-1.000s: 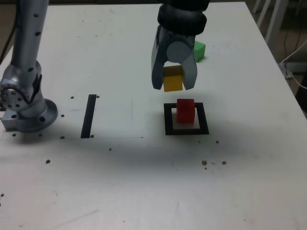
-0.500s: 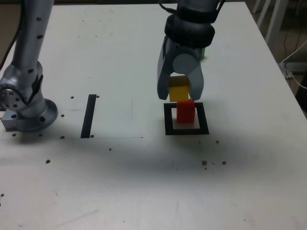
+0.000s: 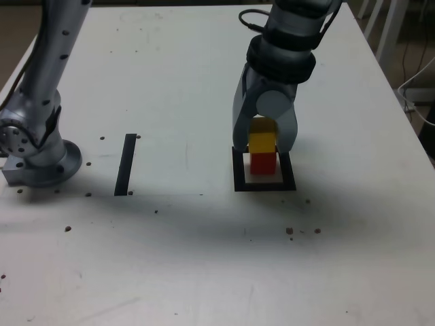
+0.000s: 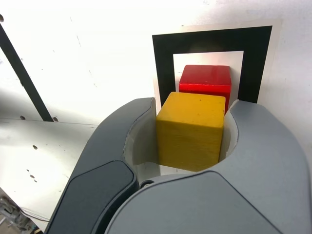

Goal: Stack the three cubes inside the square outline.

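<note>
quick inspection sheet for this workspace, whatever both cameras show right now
surface: white table, dark specks, straight black tape strip.
job's things: red cube inside square outline; yellow cube directly over it, contact unclear; green cube not visible.
clutter: nothing seen.
grippers: pincer shut on yellow cube.
cables: black cable on the arm; pale cable off the table, exterior view's right.
surroundings: arm base; white frame legs.

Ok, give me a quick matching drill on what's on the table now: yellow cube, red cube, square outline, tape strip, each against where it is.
Things:
1. yellow cube
2. red cube
3. square outline
4. tape strip

Places:
A. framing the red cube on the table
B. between the end effector's fingers
C. alone toward the exterior view's left
D. inside the outline, under the yellow cube

Pairs: 1-B, 2-D, 3-A, 4-C
</note>
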{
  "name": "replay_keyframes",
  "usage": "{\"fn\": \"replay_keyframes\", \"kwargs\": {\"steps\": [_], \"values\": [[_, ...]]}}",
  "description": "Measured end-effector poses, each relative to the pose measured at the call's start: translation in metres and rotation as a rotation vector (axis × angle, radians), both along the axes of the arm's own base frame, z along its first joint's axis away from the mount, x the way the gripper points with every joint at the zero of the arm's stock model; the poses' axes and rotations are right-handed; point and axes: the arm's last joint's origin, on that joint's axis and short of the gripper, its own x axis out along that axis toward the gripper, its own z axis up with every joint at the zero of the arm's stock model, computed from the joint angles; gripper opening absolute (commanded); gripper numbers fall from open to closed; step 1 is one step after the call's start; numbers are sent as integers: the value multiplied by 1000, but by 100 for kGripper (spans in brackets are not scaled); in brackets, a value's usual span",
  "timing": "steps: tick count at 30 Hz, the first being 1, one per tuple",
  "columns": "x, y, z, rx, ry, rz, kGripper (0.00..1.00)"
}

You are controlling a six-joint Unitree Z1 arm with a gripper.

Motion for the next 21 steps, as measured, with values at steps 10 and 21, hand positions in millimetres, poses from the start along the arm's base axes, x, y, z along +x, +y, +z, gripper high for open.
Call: {"fn": "replay_keyframes", "kwargs": {"steps": [10,21], "values": [[4,0,-4,5,-4,-1,31],[5,2,-6,11,-1,1,49]]}}
